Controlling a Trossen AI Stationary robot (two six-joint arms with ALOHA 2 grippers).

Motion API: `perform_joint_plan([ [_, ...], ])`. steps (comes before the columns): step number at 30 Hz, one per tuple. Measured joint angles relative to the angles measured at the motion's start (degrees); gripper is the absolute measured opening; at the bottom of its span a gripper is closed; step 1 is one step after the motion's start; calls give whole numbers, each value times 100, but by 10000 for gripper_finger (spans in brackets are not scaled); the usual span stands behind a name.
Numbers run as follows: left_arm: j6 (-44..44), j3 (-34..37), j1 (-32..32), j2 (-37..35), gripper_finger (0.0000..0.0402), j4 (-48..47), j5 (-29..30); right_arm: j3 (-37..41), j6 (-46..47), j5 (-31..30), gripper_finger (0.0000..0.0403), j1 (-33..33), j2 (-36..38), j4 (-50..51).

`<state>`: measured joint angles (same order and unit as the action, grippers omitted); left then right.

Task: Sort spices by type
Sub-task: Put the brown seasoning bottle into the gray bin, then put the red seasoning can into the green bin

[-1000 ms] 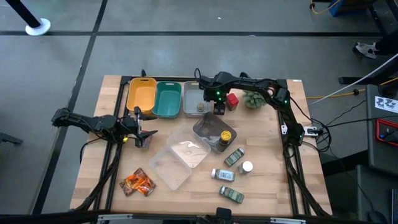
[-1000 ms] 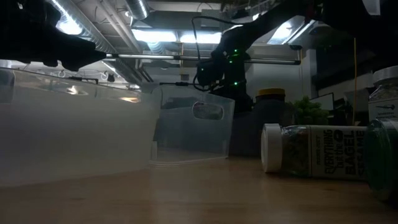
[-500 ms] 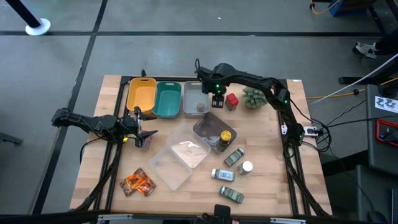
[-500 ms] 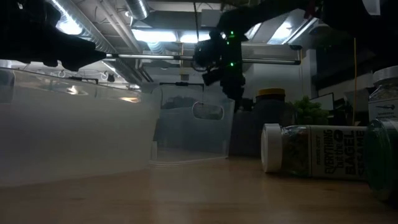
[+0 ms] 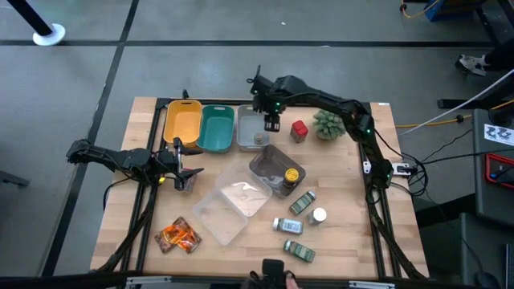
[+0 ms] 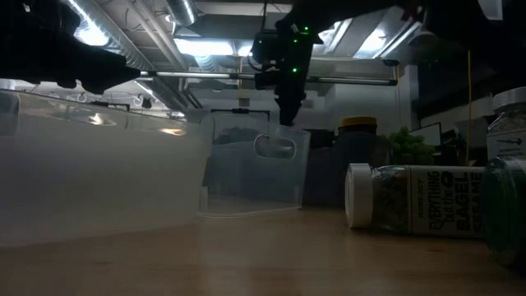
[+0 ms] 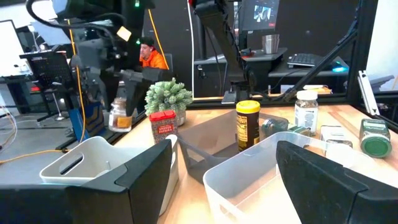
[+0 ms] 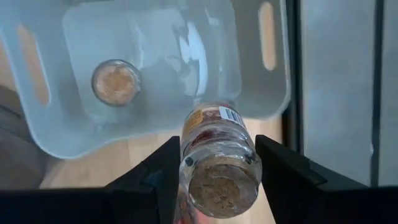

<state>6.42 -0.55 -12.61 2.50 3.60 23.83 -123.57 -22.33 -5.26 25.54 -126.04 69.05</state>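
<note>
Table (image 5: 353, 233): wood top, both arms over it.

Clear trays: the big one (image 5: 229, 205) sits mid-table, and a dark-tinted one (image 5: 269, 164) sits just right of it with a yellow-lidded jar (image 5: 291, 177) inside.

Bins in a row at the back edge: yellow bin (image 5: 182, 124), teal bin (image 5: 216, 128), grey bin (image 5: 249, 128). One small brown jar (image 8: 115, 82) stands in the grey bin.

Right gripper (image 5: 271, 122): up over the grey bin's right rim, jaws clamped on a second brown jar (image 8: 217, 163). That jar is held in the air, its clear glass end facing the wrist camera, with the bin directly below it.

Left gripper (image 5: 186, 172): parked near the left side of the table, just in front of the yellow bin, fingers (image 7: 140, 180) spread apart, nothing between them.

Plant (image 5: 328, 125) at back right, with a red cube (image 5: 299, 130) just left of it, between the plant and the right gripper.

Front right cluster: green-labelled jars (image 5: 302, 202), (image 5: 298, 251), a bottle lying on its side (image 5: 287, 225) and a white-capped bottle (image 5: 319, 215).

Orange foil packets (image 5: 178, 235) at front left, well apart from everything else.
</note>
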Motion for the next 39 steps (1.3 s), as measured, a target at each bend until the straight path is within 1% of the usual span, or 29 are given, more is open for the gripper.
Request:
perform_joint_plan([
  [4,0,0,0,0,274,1,-1,-2,-83,184,183,-2,-55,-313],
  [10,0,-1,0,0,274,1,-2,3,-363,333,184,-13,-309,-409],
  [19,0,0,0,5,274,1,0,3,-555,493,185,-2,-773,-669],
  [25,0,-1,1,7,274,1,-2,3,-649,624,186,-2,-968,-660],
  [28,0,1,1,7,274,1,-2,1,-658,627,194,-2,-968,-680],
  [34,0,0,-1,7,274,1,-2,-2,-688,592,222,-2,-968,-809],
  [39,0,0,-1,7,274,1,-2,-2,-693,588,235,-2,-968,-808],
])
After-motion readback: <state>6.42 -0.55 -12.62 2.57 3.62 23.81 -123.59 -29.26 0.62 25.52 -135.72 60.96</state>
